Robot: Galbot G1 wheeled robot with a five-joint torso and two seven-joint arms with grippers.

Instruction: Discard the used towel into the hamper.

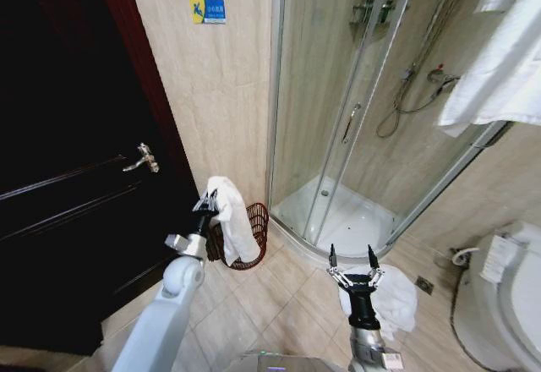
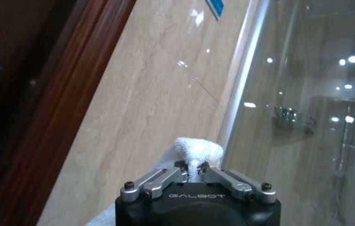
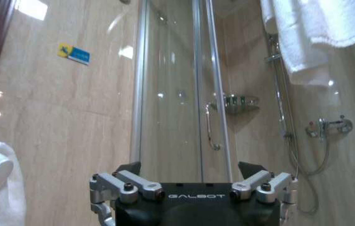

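- Left gripper [image 1: 208, 202] is clamped on the towel [image 1: 232, 220], above the hamper [image 1: 251, 238] between door [image 1: 68, 177] and shower glass [image 1: 338, 93].
- Right gripper [image 1: 354, 264], fingers apart, hangs over a white towel on the floor.
- "GALBOT" marks both.

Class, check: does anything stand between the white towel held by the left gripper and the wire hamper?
Nothing visible does. The left gripper holds the white terry towel directly over the reddish-brown open-weave hamper, hanging at its open rim.

Beige tiled walls [image 1: 215, 93] and floor [image 1: 279, 304], a dark wooden door [image 1: 68, 177], a glass shower enclosure [image 1: 363, 118].
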